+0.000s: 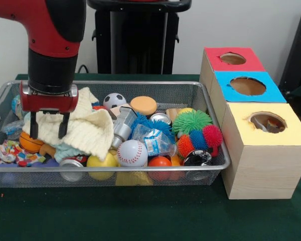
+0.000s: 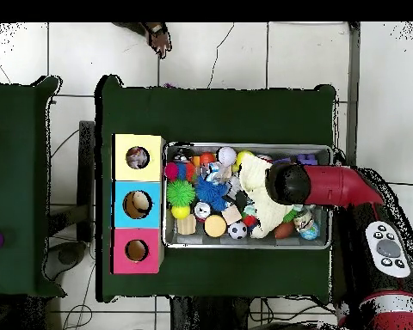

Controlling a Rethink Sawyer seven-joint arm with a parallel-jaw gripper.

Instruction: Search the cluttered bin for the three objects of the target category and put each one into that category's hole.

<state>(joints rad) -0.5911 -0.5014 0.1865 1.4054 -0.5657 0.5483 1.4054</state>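
The wire-mesh bin (image 1: 110, 169) is full of toys. My gripper (image 1: 49, 126) hangs over its left part, open and empty. Its fingertips (image 1: 33, 131) stand just above the large cream knitted cloth (image 1: 88, 131). One small cloth piece with a multicolour print (image 1: 7, 153) lies at the bin's front left corner, in front of and below the gripper. I see no other printed pieces. The yellow-topped box with its round hole (image 1: 267, 122) stands right of the bin, with something pale inside. In the overhead view the arm (image 2: 287, 182) covers the gripper, above the bin (image 2: 244, 146), and the yellow hole (image 2: 138, 157) shows.
The blue-topped hole (image 1: 247, 86) and the red-topped hole (image 1: 233, 58) stand behind the yellow one. In the bin lie a baseball (image 1: 132, 152), spiky rubber balls (image 1: 191, 122), a soccer ball (image 1: 114, 100), cans and a plastic bottle (image 1: 153, 140). A person's hand (image 2: 158, 39) shows at the overhead view's top edge.
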